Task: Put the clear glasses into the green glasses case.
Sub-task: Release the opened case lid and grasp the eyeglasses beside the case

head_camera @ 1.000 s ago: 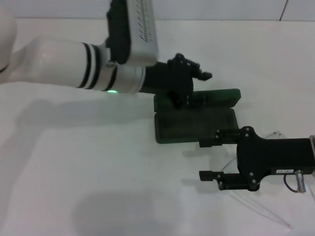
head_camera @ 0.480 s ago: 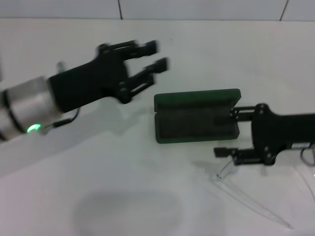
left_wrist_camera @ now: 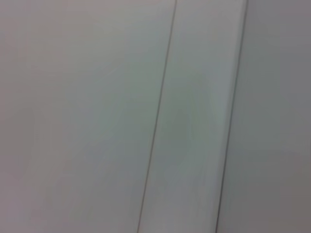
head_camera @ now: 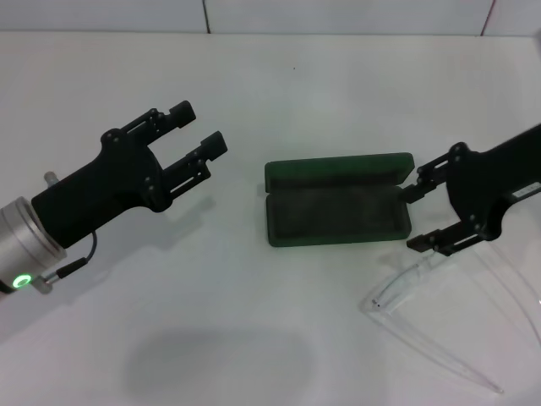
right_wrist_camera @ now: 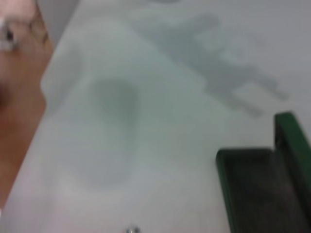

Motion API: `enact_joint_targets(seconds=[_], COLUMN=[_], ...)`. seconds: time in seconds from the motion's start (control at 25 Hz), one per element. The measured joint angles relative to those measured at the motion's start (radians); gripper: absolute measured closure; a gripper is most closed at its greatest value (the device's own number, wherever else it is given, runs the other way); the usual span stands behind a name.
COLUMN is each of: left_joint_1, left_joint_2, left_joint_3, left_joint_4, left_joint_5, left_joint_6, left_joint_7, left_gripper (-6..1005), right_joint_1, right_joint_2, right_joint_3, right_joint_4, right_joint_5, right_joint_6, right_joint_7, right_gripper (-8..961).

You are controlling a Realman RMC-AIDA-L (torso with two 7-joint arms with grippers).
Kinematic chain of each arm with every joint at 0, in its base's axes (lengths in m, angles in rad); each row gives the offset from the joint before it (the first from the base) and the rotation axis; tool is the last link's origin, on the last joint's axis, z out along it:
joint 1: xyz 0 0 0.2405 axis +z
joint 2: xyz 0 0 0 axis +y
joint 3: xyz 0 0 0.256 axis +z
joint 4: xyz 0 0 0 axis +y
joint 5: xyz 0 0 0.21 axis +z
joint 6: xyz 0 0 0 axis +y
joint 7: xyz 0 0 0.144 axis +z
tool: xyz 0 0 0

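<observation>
Green glasses case (head_camera: 338,201) lies open at frame centre on the white table (head_camera: 279,85), dark lining up; clear glasses (head_camera: 439,330) lie at lower right, just below-right of the case. Left gripper (head_camera: 199,131) at left, fingers spread, holding nothing; right gripper (head_camera: 418,220) at the case's right end, fingers parted, empty
</observation>
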Motion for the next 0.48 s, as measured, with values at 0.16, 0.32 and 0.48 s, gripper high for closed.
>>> enact_joint_targets(seconds=[0.16, 0.32, 0.48], left_joint_1=[-0.004, -0.007, -0.011], left_joint_2=[-0.002, -0.003, -0.003], left_joint_3=[-0.009, -0.01, -0.01], left_joint_4=[-0.018, -0.024, -0.028], left_joint_5=[-0.002, -0.004, -0.009], left_joint_6=[-0.002, -0.002, -0.002], left_joint_7=[0.005, 0.006, 0.006], left_gripper=[404, 357, 333], right_joint_1=[0.064, 0.1, 0.117], right_joint_2=[0.055, 0.082, 0.082], right_joint_3=[-0.004, -0.04, -0.125], right_joint_4=[-0.04, -0.047, -0.046], right_joint_5=[-0.178, -0.257, -0.284], right_joint_6=[-0.049, -0.08, -0.071], right_joint_7=[0.032, 0.045, 0.07], right_gripper=[303, 305, 316])
